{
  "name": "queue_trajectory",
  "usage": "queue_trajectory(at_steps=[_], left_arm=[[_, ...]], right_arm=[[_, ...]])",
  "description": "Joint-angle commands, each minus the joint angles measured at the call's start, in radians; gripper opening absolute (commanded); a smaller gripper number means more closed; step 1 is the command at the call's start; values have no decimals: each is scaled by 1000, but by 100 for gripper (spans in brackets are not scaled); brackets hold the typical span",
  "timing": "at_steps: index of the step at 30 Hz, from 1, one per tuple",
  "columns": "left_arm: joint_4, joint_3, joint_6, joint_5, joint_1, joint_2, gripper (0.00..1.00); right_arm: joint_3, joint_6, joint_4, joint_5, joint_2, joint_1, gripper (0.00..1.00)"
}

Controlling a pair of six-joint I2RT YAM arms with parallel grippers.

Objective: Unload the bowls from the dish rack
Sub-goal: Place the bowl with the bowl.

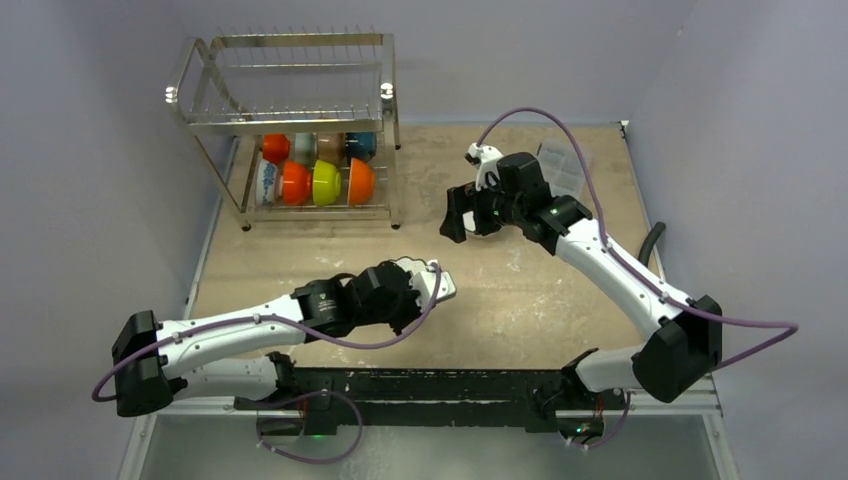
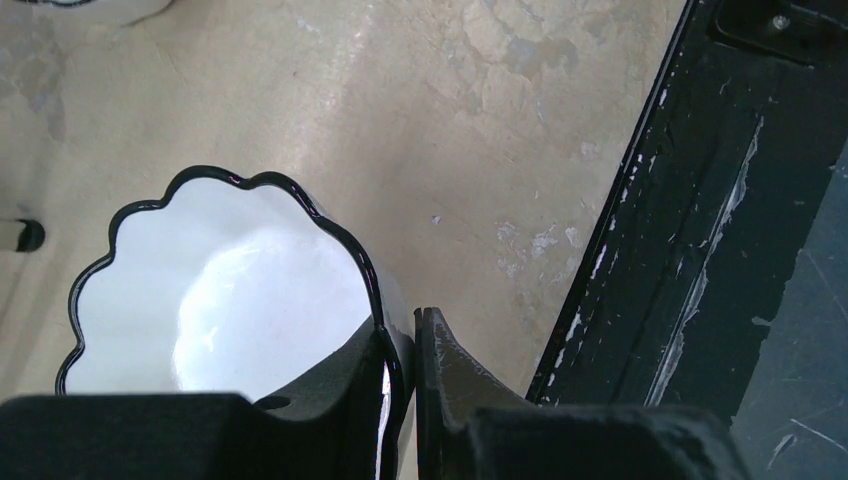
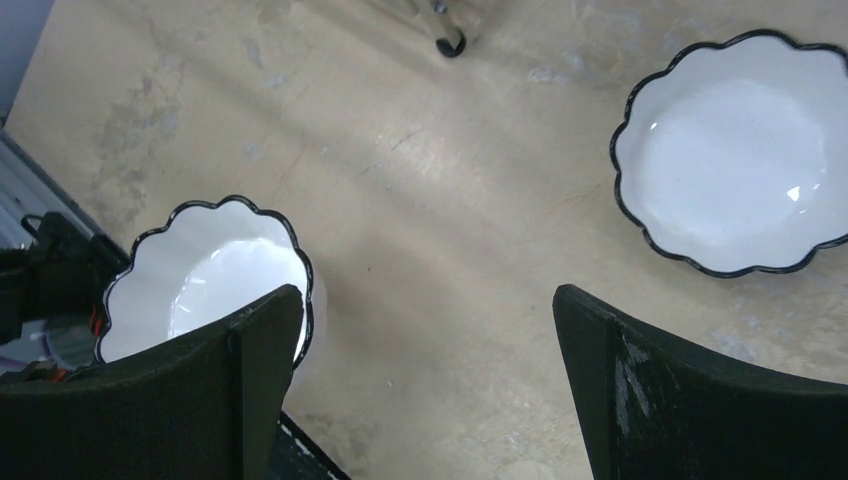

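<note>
The dish rack (image 1: 290,75) stands at the far left, its upper tier bare. Its lower tier holds bowls on edge: orange (image 1: 295,182), yellow-green (image 1: 326,182), a second orange (image 1: 360,180), blue-patterned (image 1: 266,183), and more behind. My left gripper (image 2: 400,330) is shut on the rim of a white scalloped bowl (image 2: 230,300), low over the table near the front rail; from above the bowl (image 1: 440,283) shows at the arm's tip. My right gripper (image 3: 430,300) hangs open above mid-table with nothing between its fingers. A second white scalloped bowl (image 3: 735,150) rests upright on the table.
A black rail (image 1: 420,385) runs along the near edge, close to the held bowl. A clear plastic box (image 1: 565,165) lies at the far right. One rack foot (image 3: 450,45) shows in the right wrist view. Walls close in left and right.
</note>
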Motion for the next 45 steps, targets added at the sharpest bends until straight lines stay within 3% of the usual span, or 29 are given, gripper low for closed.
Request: queue_trajectory(at_steps=[1,8,14,25,28,35,41,45], left_arm=[[111,45,128,-139,-84,-10,0],[105,55,201,-240,-194,43,0],[112,57,231,-260,-211,59,0],[119,59,258,-241,-217,48,0],[127,55,260,-231,-216,39,0],[127,55,263,-226,-216,35,0],[133,62,250,-243,-216,29,1],[125,71,248,-247,-216,8,29]], right_arm=[[57,-34,-65,-128,37,11,98],[96,-74,-122,-160,101,59,94],[117,-109,-163,-154,146,123,88],[154,-178,-252,-61,267,241,67],[161,-185,-259,-31,283,250,54],[182,-199,-275,23,304,255,3],[190,-215,-280,60,314,256,0],[203,-212,-289,64,313,256,0]])
